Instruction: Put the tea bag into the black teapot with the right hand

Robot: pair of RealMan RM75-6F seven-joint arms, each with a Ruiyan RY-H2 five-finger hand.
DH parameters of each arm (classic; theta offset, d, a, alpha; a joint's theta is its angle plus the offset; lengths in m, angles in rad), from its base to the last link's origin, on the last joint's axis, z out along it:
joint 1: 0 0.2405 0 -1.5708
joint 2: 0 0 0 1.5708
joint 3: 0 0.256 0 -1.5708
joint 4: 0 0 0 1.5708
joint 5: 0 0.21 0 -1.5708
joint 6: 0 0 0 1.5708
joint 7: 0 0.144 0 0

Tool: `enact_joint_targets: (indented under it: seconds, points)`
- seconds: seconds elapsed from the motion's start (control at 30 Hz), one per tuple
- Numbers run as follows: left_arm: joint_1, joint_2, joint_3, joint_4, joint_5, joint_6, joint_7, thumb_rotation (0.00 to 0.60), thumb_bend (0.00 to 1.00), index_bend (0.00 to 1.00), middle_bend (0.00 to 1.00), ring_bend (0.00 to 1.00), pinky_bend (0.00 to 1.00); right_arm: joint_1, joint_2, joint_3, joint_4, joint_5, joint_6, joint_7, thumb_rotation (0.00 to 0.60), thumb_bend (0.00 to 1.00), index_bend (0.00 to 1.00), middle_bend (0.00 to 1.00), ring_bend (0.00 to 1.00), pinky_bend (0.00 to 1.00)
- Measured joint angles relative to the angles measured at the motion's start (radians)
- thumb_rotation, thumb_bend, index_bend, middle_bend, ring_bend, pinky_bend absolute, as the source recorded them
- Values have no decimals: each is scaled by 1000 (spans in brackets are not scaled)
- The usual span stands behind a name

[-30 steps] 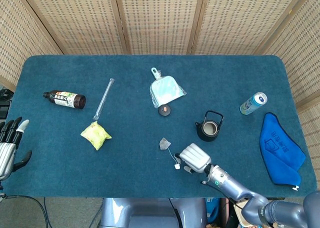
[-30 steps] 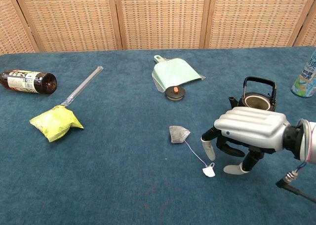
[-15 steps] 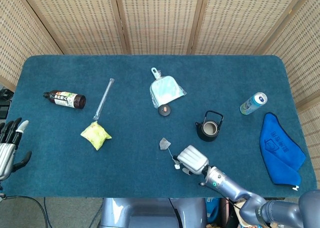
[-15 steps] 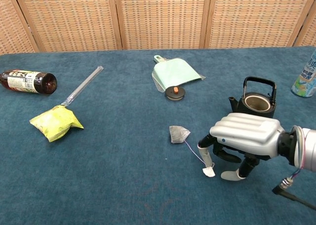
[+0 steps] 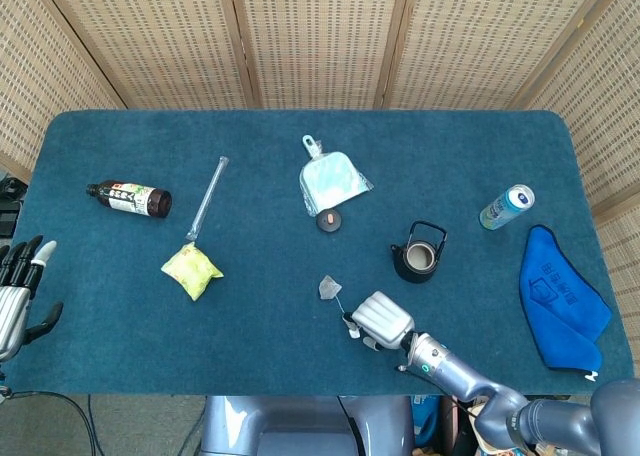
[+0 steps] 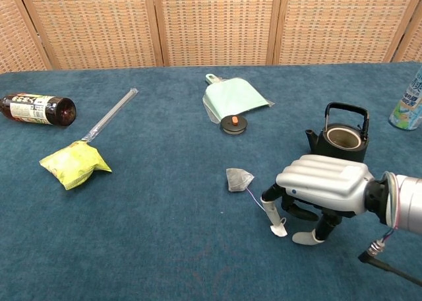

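Near the front edge of the desk [image 5: 100,346], the right hand [image 6: 321,185] stands palm down on its fingertips, fingers curled under and reaching toward the paper tag [image 6: 278,230] at the end of the tea bag's string [image 6: 257,204]. One fingertip [image 6: 271,208] is right at the string beside the tag, but I cannot tell whether anything is pinched; the tag looks to be lying on the cloth. The tea bag [image 6: 238,179] itself rests flat on the desk just left of the hand, not lifted. Behind the hand stands the black teapot [image 6: 343,138], upright, handle raised and mouth uncovered; its lid [image 6: 233,124] lies apart near a pale green dustpan [image 6: 232,98]. By my reading the task is at its very start: the grasp is being sought, and the lifting, carrying and dropping into the pot all remain. Far off at the desk's left edge, the left hand [image 5: 18,291] waits with fingers spread, holding nothing.
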Motion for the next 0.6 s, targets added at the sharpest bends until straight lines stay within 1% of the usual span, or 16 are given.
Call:
enact_joint_targets:
  seconds: [0.6]
  points:
    - [1,-4,1,15,-3,-3,-17,600,377,0,0,0,0,12,-23,12,14,27,-17,-13,600,425,537,913,959,989]
